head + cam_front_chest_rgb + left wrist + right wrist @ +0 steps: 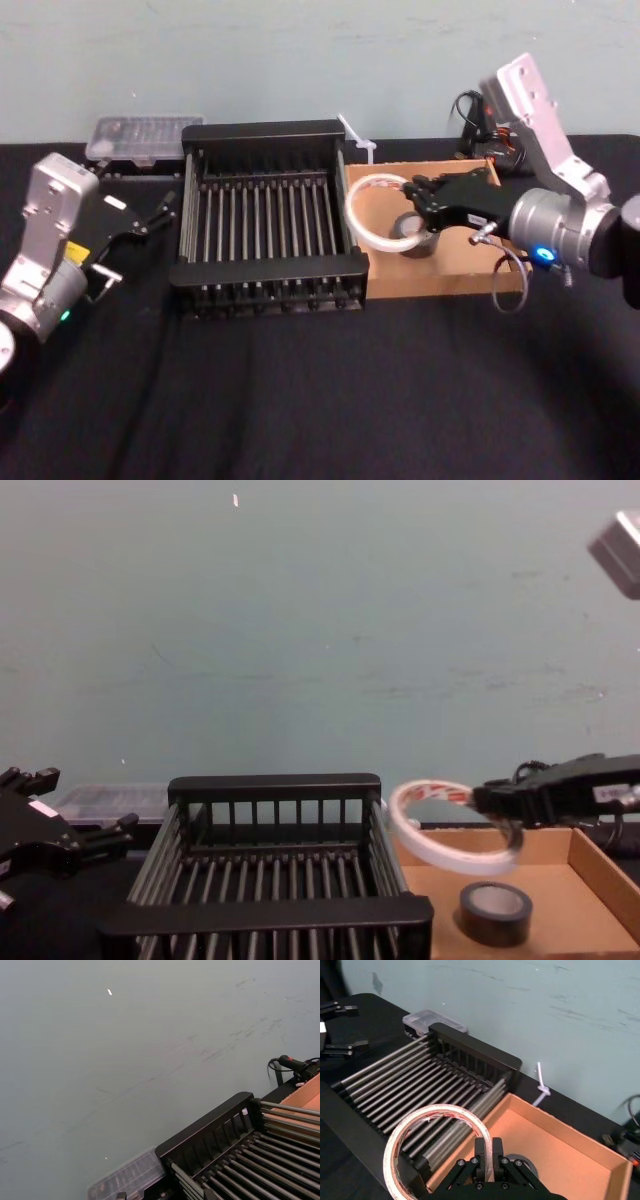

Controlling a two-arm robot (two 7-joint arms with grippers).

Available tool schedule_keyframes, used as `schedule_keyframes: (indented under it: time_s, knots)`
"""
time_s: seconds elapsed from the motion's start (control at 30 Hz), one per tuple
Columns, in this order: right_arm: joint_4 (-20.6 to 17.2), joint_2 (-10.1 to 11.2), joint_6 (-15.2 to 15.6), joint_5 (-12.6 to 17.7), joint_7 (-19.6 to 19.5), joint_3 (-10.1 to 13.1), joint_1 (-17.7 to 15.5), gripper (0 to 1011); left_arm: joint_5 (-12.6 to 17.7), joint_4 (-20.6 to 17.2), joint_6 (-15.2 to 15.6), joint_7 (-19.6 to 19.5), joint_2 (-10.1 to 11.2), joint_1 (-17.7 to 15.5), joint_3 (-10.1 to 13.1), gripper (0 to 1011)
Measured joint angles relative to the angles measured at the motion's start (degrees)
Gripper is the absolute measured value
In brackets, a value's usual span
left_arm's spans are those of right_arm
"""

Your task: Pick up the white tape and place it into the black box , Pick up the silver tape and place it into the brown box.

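Right gripper (487, 1149) is clamped on the rim of the white tape (437, 1108), one finger inside the ring and one outside. Red print runs round the roll's inner face, too small to read. The ring hangs tilted and lifted off any surface, over the left end of the brown box (440, 282), close beside the right wall of the black box (270, 270).

Under the ring and the gripper, the silver tape (495, 912) lies flat on the brown box's floor, with its pale core facing up. Both boxes stand side by side and touching on the black table (300, 400).

Left gripper (140, 240) hangs left of the black box with its fingers spread, holding nothing. Behind that box's left corner lies a clear case (140, 135), and a white zip tie (358, 135) lies behind its right corner.
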Motion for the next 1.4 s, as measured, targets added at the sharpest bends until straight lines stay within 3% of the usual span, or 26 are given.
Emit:
schedule_keyframes:
  time_s: [0.8, 1.13, 1.4]
  knots:
    - [8.25, -5.99, -1.58, -3.12, 2.74, -5.93, 7.23, 92, 0.0, 0.0, 0.0, 0.0, 0.0, 0.0, 0.0, 1001]
    - [12.78, -8.85, -2.72, -4.57, 2.87, -7.05, 9.9, 92, 0.0, -0.01, 0.0, 0.0, 0.0, 0.0, 0.0, 1001]
    - [14.06, -9.73, -3.63, -5.13, 2.8, -7.12, 10.35, 92, 0.0, 0.0, 0.0, 0.0, 0.0, 0.0, 0.0, 1001]
